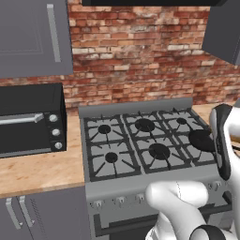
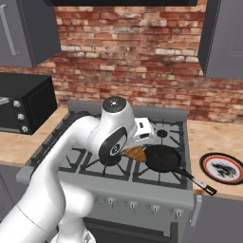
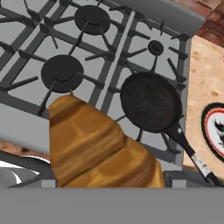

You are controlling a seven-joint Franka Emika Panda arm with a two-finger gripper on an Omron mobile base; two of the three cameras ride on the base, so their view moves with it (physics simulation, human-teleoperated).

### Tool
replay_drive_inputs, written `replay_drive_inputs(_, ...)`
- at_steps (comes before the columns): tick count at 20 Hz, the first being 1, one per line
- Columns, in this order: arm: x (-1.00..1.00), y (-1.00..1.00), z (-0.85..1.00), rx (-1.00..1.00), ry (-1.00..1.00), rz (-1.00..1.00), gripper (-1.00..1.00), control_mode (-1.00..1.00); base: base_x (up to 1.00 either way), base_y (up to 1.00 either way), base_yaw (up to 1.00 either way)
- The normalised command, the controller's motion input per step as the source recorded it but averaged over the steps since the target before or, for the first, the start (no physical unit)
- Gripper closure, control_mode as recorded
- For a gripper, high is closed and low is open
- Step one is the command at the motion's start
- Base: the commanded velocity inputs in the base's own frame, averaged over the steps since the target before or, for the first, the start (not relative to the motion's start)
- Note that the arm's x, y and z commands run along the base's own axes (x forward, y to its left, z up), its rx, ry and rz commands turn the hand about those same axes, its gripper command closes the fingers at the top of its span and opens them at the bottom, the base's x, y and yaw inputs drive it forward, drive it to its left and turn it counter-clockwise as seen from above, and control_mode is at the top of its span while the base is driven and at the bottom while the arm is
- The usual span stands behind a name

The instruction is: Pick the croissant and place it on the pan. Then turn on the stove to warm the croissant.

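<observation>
Croissant [image 3: 100,148] is up off the desk and in my jaws, which are shut on it; it fills the near part of the hand view, carried over the stove [image 2: 76,163] just left of the pan [image 2: 162,158]. So the pick looks done. Left, as I judge it: set the pastry inside the pan, which sits bare on the front right burner, then turn a knob [image 2: 132,205] to light it.
</observation>
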Motion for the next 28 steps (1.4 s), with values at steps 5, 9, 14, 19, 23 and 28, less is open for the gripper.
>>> replay_drive_inputs(5, 0.51, -0.05, -0.08, -0.01, 0.0, 0.0, 1.0, -1.0, 0.0, 0.0, 0.0)
replay_drive_inputs(9, 0.82, -0.28, -0.09, 0.0, 0.0, 0.0, 1.0, -1.0, 0.0, 0.0, 0.0)
replay_drive_inputs(14, 0.69, -0.45, -0.12, 0.0, 0.0, 0.0, 1.0, -1.0, 0.0, 0.0, 0.0)
replay_drive_inputs(19, 0.09, -0.26, -0.2, 0.0, 0.0, 0.0, 1.0, -1.0, 0.0, 0.0, 0.0)
replay_drive_inputs(23, -0.02, 0.04, -0.16, 0.0, 0.04, 0.0, 1.0, -1.0, 0.0, 0.0, 0.0)
replay_drive_inputs(28, 0.13, 0.03, -0.96, -0.05, 0.12, 0.0, 1.0, -1.0, 0.0, 0.0, 0.0)
